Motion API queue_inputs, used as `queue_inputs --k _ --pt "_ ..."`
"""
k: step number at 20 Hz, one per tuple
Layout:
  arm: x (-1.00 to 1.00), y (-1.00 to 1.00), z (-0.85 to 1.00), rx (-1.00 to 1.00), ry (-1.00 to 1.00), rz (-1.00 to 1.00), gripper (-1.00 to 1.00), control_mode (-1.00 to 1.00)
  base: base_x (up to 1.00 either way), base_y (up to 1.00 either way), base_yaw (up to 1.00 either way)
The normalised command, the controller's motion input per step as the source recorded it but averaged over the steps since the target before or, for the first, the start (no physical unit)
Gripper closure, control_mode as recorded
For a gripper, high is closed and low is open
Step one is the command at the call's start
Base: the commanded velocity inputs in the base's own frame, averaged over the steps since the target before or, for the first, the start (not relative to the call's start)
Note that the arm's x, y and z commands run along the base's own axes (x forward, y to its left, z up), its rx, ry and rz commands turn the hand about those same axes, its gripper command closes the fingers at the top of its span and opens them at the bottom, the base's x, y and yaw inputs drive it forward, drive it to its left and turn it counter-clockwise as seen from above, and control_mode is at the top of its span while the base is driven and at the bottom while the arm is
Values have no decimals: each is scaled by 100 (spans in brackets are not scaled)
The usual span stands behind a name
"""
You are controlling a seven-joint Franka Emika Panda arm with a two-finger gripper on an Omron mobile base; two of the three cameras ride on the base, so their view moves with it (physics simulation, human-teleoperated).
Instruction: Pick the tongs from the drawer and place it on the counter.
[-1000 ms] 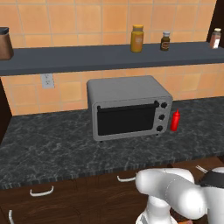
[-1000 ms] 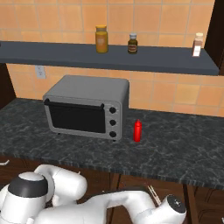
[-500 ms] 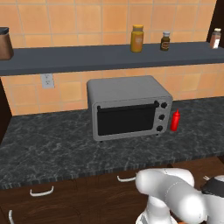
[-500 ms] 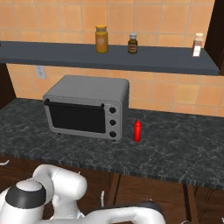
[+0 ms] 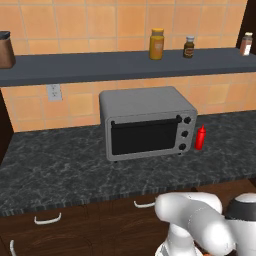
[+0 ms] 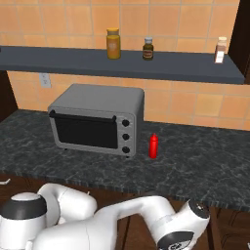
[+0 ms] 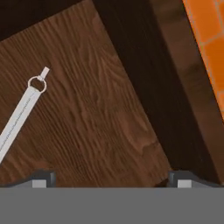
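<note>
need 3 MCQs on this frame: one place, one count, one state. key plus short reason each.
1. Where do the tongs lie?
A. on the counter
B. on the wooden drawer floor
C. on the wall shelf

2. How many containers stand on the shelf in the right base view?
A. one
B. five
C. three

3. How does the claw stand?
A. open, holding nothing
B. shut on the tongs
C. shut on the red bottle

Key:
1 B: the hand view shows the tongs flat on the wood grain of the drawer.
2 C: a yellow jar, a dark jar and a pale bottle stand on the shelf.
3 A: both tips sit wide apart at the bottom of the hand view, with bare wood between them and the tongs off to one side.
</note>
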Motion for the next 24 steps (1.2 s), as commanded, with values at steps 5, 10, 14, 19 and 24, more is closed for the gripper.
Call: queue_inputs --k 5,10,14,19,24 --pt "70 -27 -17 0 3 -3 -100 -100 0 0 0" --pt "42 -10 -49 1 -8 0 -100 -100 0 0 0" --pt "7 -34 -49 0 0 0 -100 -100 0 0 0" --pt "28 -38 -37 0 1 0 -100 -100 0 0 0" --pt "20 -13 -47 -5 1 -2 -100 -100 0 0 0"
